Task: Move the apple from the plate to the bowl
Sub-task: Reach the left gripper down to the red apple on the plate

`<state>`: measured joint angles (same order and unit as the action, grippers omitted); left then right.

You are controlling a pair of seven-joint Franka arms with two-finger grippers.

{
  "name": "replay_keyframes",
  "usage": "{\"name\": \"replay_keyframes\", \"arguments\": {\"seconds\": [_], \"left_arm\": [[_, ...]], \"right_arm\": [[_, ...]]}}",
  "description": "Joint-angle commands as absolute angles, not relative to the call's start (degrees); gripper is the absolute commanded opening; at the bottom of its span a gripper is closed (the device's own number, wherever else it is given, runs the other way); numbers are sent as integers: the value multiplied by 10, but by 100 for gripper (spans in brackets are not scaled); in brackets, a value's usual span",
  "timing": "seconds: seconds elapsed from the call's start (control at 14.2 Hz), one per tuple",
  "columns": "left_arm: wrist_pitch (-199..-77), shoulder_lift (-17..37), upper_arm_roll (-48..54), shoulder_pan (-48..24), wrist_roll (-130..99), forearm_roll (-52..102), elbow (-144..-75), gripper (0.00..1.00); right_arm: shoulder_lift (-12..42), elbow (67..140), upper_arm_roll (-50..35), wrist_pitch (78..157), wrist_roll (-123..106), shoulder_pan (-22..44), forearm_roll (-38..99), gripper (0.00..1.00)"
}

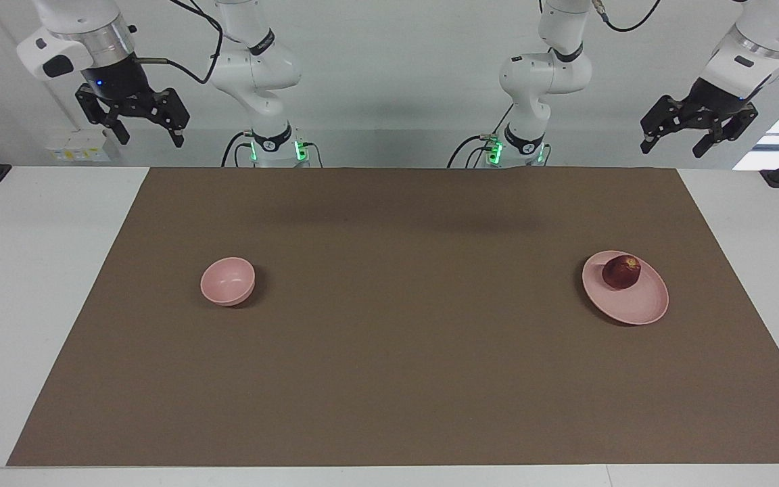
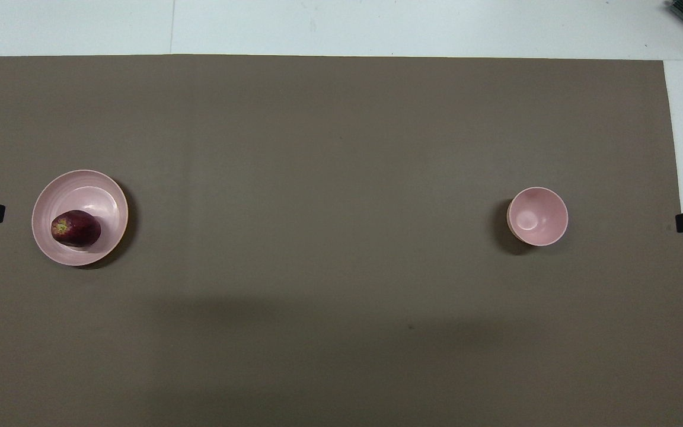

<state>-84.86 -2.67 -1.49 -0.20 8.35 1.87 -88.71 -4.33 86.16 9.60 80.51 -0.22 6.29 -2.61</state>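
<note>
Well below my left gripper [image 1: 699,135], toward that arm's end of the table, the apple [image 1: 621,272] sits on the plate [image 1: 640,308], resting against the part of the plate nearest my bases, its yellowish patch turned outward toward the table's end. Nothing has hold of it. My left jaws hang spread and empty, high above the table's edge and well apart from the fruit; my right gripper [image 1: 138,123] hangs just as high at the other end, jaws likewise spread and holding nothing, with the bowl [image 1: 228,281] standing empty (and upright) on the brown mat [image 1: 389,379] below and inward of it. Plate and bowl lie well apart, so I judge the job not yet begun: the reach for the apple is the step in hand. My left arm is the natural one to go, coming down over the plate with jaws wide enough to straddle the apple, then closing gently, since a round fruit may roll on a shallow plate.
</note>
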Motion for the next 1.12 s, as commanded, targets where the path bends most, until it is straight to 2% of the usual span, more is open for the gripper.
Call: {"name": "replay_keyframes", "arguments": {"seconds": [0.0, 0.35, 1.05], "left_arm": [[-888, -47, -13, 1, 84, 24, -957, 100], [-1008, -47, -14, 23, 91, 25, -1049, 100], [-1205, -26, -14, 67, 201, 27, -1186, 100]], "right_arm": [[-46, 860, 96, 802, -14, 56, -18, 100], [-46, 860, 96, 802, -14, 56, -18, 100], [-46, 861, 96, 802, -15, 56, -18, 100]]}}
